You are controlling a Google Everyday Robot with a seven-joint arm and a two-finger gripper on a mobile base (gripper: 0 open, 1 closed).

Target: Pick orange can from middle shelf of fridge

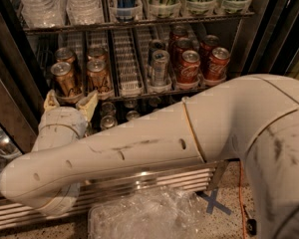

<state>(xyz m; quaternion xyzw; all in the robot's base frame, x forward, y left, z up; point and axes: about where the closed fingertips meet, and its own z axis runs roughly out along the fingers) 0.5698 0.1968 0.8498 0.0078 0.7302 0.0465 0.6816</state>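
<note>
Cream-white and spread open, the two-finger end effector (70, 102) hovers just below the front-left copper-orange metal drink can (65, 78) on the grey wire middle shelf (127, 59) of the glass-doored display fridge (149, 183), so the approach looks nearly done, with grasping and lifting out left.

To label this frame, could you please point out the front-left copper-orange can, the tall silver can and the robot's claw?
Front-left copper-orange metal can (65, 79), camera view: side wall.
Tall silver metal can (159, 67), camera view: mid-body.
Cream two-finger claw (70, 99), camera view: midway between its open fingertips, below that orange can.
</note>
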